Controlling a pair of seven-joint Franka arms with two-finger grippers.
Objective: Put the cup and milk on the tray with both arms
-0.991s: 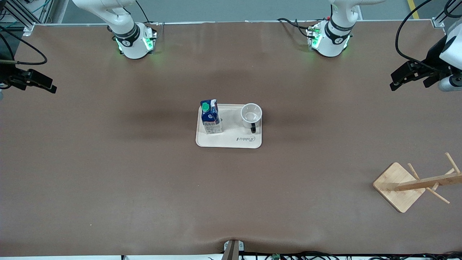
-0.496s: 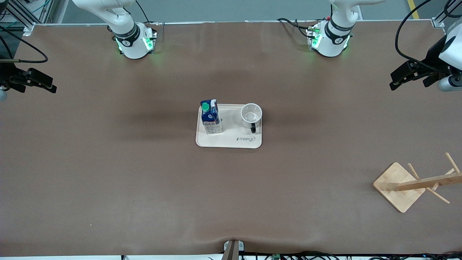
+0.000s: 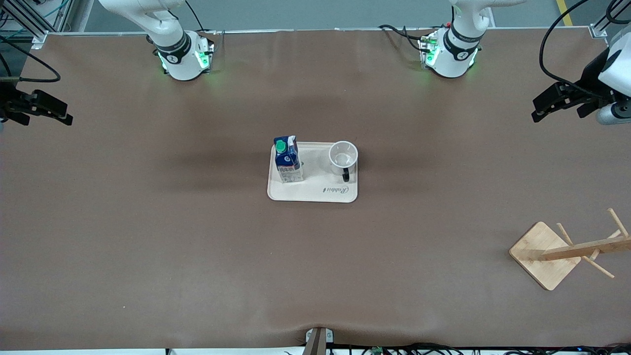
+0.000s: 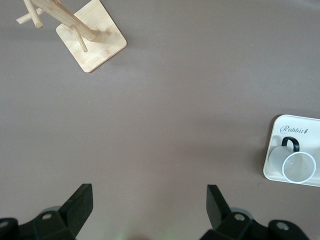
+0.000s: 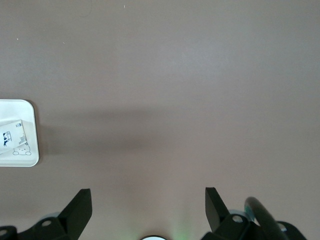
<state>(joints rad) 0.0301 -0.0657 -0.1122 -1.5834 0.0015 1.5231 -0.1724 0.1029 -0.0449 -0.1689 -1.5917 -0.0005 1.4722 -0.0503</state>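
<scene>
The cream tray (image 3: 315,194) lies at the middle of the table. On it stand the blue-and-white milk (image 3: 287,160) with its green cap, at the right arm's end, and the white cup (image 3: 343,158) with a black handle, at the left arm's end. My left gripper (image 3: 534,112) hangs open and empty over the table's edge at the left arm's end. My right gripper (image 3: 69,113) hangs open and empty over the table's edge at the right arm's end. The left wrist view shows its gripper (image 4: 148,205) over bare table, with the cup (image 4: 298,166) on the tray (image 4: 272,167). The right wrist view shows its gripper (image 5: 148,205) and a tray (image 5: 27,112) corner.
A wooden peg rack (image 3: 544,254) stands upright near the front camera at the left arm's end, and it shows in the left wrist view as the rack (image 4: 92,42). Cables run along the table's edges. Brown tabletop surrounds the tray.
My right gripper has drifted a little farther out toward its end of the table. The left gripper, tray, milk and cup have not visibly moved.
</scene>
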